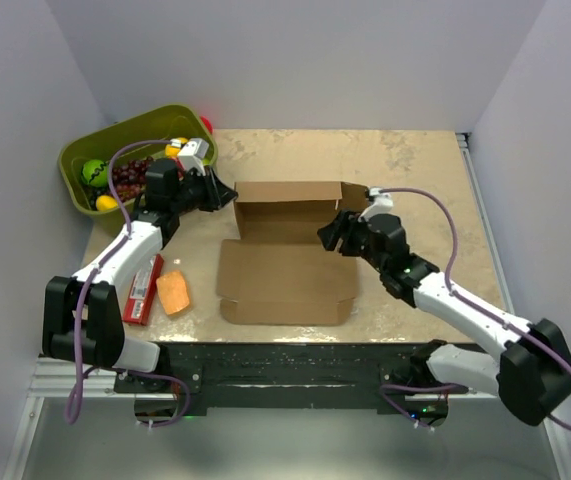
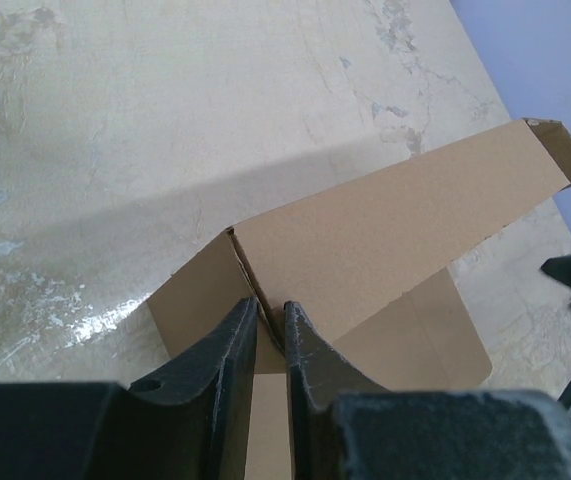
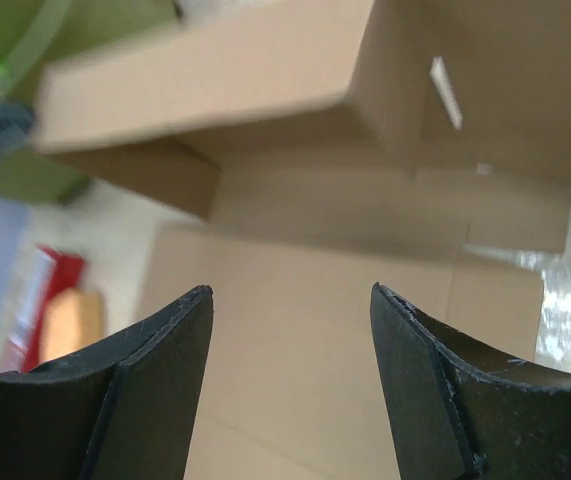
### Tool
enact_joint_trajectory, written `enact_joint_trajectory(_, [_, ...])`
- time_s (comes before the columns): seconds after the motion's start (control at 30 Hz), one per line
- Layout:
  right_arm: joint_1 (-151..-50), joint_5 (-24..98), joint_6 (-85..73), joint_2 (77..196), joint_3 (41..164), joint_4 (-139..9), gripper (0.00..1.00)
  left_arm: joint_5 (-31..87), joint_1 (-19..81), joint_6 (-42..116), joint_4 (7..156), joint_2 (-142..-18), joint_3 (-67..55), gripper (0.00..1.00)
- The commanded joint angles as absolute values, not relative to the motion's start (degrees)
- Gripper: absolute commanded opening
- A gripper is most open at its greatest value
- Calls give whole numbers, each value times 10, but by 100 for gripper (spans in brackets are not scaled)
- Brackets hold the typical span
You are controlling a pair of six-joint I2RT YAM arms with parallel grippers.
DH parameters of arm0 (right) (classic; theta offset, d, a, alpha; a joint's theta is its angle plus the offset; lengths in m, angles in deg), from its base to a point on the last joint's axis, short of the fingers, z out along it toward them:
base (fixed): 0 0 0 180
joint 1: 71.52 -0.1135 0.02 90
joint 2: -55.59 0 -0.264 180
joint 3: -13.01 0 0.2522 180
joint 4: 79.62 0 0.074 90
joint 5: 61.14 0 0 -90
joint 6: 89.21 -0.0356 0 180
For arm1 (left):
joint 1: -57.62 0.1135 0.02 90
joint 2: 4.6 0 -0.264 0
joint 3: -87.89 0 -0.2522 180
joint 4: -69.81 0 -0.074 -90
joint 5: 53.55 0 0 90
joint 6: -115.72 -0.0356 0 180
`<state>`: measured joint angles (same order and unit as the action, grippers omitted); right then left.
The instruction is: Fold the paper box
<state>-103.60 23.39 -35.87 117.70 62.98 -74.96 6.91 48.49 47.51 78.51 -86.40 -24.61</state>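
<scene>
The paper box (image 1: 285, 270) lies in the middle of the table, brown cardboard with its back wall and side flaps standing up and the front panel flat. My left gripper (image 1: 227, 195) is at the box's back left corner. In the left wrist view its fingers (image 2: 270, 310) are slightly open around the upright cardboard edge (image 2: 385, 240) at that corner. My right gripper (image 1: 327, 235) hovers at the box's right side, just inside the raised right flap. Its jaws (image 3: 290, 290) stand open over the flat cardboard (image 3: 295, 330), with nothing between them.
An olive-green bin (image 1: 125, 125) with toy fruit stands at the back left, right behind my left arm. A red packet (image 1: 143, 290) and a small orange block (image 1: 173, 293) lie left of the box. The table's right edge runs along a metal rail (image 1: 485, 210).
</scene>
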Motion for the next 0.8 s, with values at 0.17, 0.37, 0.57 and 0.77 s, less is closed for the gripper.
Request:
enact_joint_trajectory(0.17, [-1047, 195, -294, 1342, 702, -695, 69, 94, 477, 449, 808, -868, -253, 20])
enact_joint_trajectory(0.37, [-1011, 181, -294, 1398, 709, -720, 77, 95, 476, 446, 807, -871, -250, 20])
enact_joint_trajectory(0.57, [-991, 138, -300, 1446, 715, -725, 71, 101, 476, 440, 812, -870, -246, 20])
enact_joint_trajectory(0.77, [-977, 125, -310, 1487, 715, -734, 63, 101, 476, 439, 813, -870, -246, 19])
